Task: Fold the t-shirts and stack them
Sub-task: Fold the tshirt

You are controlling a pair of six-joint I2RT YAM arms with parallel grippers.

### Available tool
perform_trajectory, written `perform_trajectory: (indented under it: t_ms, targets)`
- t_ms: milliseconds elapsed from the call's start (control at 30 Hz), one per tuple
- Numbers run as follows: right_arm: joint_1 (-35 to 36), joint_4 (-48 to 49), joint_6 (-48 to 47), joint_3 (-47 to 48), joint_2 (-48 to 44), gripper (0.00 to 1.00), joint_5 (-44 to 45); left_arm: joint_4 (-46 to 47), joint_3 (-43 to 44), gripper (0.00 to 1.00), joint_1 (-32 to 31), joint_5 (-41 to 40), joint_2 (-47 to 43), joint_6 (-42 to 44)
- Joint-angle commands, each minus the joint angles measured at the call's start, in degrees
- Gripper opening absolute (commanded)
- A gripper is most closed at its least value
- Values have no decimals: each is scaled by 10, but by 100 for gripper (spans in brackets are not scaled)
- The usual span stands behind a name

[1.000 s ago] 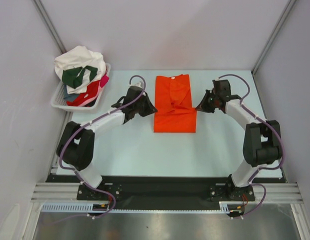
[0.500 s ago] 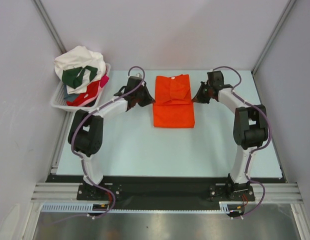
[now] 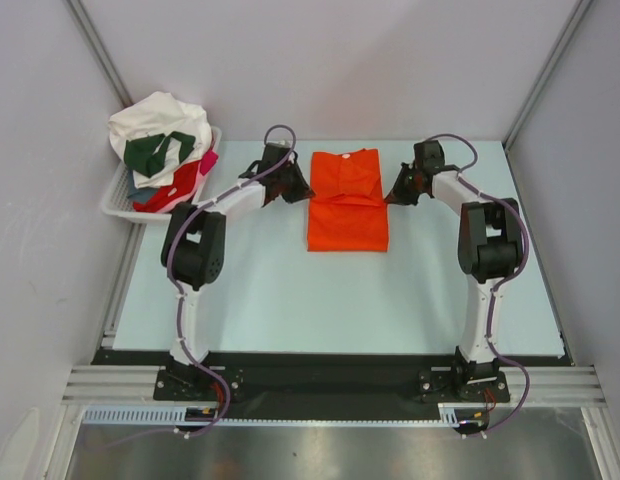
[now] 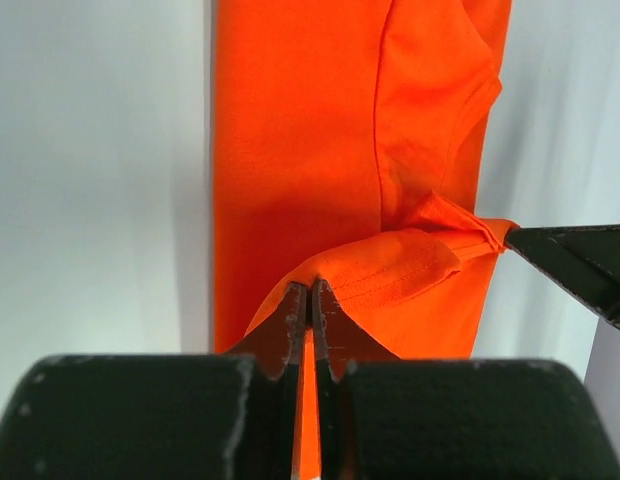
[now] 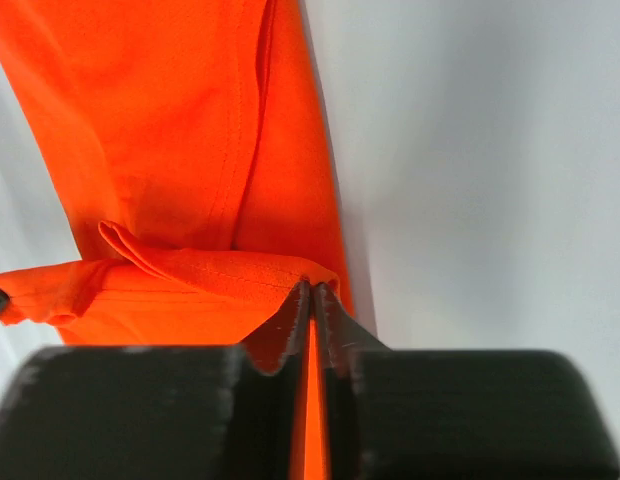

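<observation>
The orange t-shirt (image 3: 347, 200) is laid at the far middle of the bench (image 3: 280, 290), its stitched edge lifted and pinched at both sides: the jaws of the left gripper (image 4: 310, 298) and the right gripper (image 5: 310, 298) are closed tight on the cloth. The fabric is judged light, soft and floppy, so it is best held at both edge corners and kept taut, lest the fold sag or slip

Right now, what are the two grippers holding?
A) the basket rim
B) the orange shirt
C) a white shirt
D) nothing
B: in the wrist views the left gripper and the right gripper are each shut on a raised edge of the orange shirt.
</observation>
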Motion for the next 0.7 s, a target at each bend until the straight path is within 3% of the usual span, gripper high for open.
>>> perform_trajectory:
  t_ms: [0,33,67,100,133,200,367,533,667]
  targets:
    - [-5,4,-3,32,7,14,1,-10,44,7,9,15,20,13]
    - [-5,4,-2,36,7,40,2,-16,52,21,10,20,27,18]
    - [-5,4,-3,36,6,41,2,-16,52,33,10,20,27,21]
    - [-3,1,-1,35,1,56,17,-16,50,46,10,16,24,25]
    - [-3,-5,-1,33,-11,58,23,-17,46,63,11,9,20,31]
    - [-2,3,-6,9,-30,58,16,-17,28,72,11,-10,-6,39]
    - [4,61,12,-106,-113,58,2,-14,-31,76,10,-22,-68,58]
    - [21,108,15,-226,-191,57,0,53,-186,75,-5,-20,-163,53]
    - [34,113,6,-291,-214,51,-7,106,-287,71,-16,-2,-202,33]
